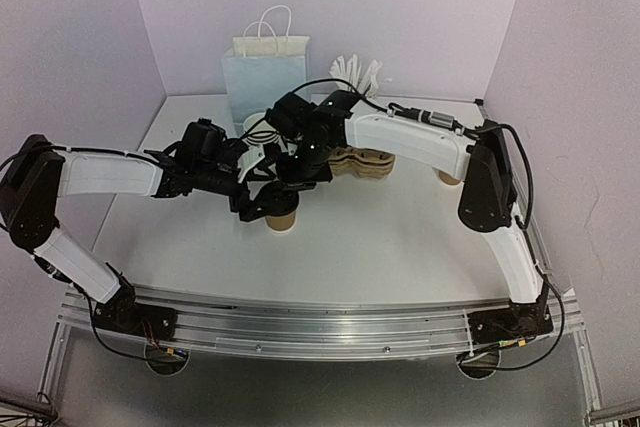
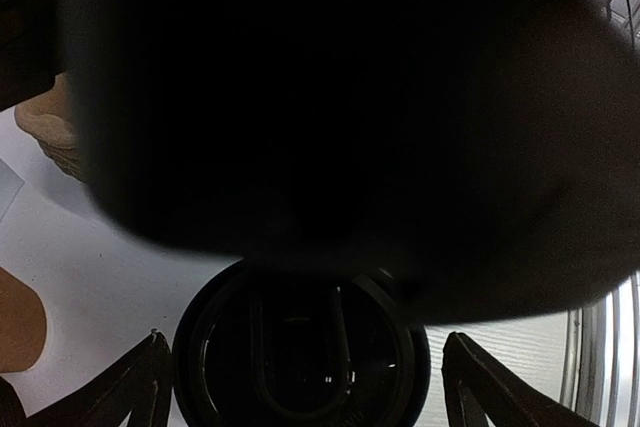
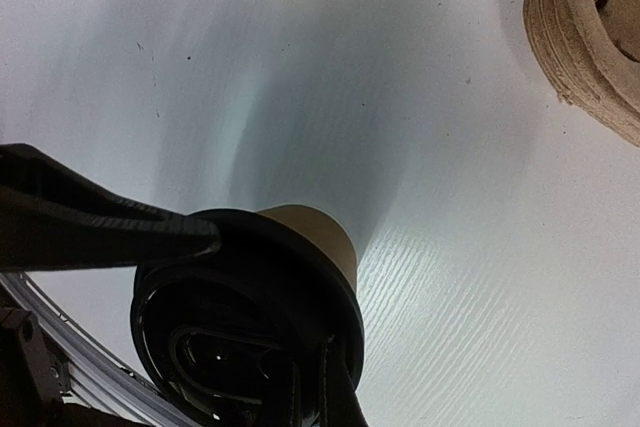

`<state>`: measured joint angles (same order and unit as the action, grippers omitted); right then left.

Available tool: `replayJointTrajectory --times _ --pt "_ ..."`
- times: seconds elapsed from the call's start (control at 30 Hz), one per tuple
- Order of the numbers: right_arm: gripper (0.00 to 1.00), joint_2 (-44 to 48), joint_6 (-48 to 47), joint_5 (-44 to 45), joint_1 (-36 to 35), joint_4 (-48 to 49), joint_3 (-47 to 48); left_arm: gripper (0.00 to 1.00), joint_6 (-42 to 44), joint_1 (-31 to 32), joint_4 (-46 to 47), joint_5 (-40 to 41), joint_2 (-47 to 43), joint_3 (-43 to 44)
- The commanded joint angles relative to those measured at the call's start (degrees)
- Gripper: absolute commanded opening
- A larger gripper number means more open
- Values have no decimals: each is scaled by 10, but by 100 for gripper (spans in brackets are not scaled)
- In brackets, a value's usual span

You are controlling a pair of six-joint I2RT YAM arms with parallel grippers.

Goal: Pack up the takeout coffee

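Note:
A brown kraft coffee cup (image 1: pixel 284 220) with a black lid (image 3: pixel 240 327) stands on the white table in front of both arms. My left gripper (image 1: pixel 255 202) comes in from the left. Its fingers (image 2: pixel 135 382) stand apart on either side of the lid (image 2: pixel 300 347), with a gap on the right. My right gripper (image 1: pixel 290 182) hangs over the cup from above, and its dark body fills most of the left wrist view. Its fingers (image 3: pixel 110 222) are spread and lie on top of the lid. A second cup (image 1: pixel 448 179) shows partly behind the right arm.
A pale blue paper bag (image 1: pixel 264 77) with white handles stands at the back. White sticks in a holder (image 1: pixel 358 69) are to its right. A brown pulp cup carrier (image 1: pixel 365 162) lies behind the grippers and shows in the right wrist view (image 3: pixel 590 37). A metal rail (image 1: pixel 310 317) runs along the near edge.

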<state>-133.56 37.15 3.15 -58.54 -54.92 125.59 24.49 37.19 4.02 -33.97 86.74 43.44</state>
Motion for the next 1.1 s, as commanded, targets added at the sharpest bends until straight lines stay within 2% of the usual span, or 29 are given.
replayJointTrajectory --times 0.0,0.1,0.3,0.63,0.73,0.83,0.97,1.07 --pt "0 -32 4 -18 -9 -24 6 93 -3 2 45 23 20 7" --pt "0 -33 3 -22 -9 -24 7 88 13 3 32 21 28 8" --pt "0 -25 5 -11 -9 -24 7 69 42 14 -72 18 49 12" --pt "0 8 7 4 -18 -22 -3 72 -64 49 -48 23 51 -50" --pt "6 9 9 -4 -20 -18 3 72 -118 58 -13 30 51 -79" --pt "12 11 14 -7 -20 -12 4 71 -183 59 34 71 56 -99" --pt "16 13 16 -8 -20 -8 23 70 -230 59 46 70 55 -103" --pt "17 25 24 2 -25 0 2 70 -263 72 82 73 57 -123"
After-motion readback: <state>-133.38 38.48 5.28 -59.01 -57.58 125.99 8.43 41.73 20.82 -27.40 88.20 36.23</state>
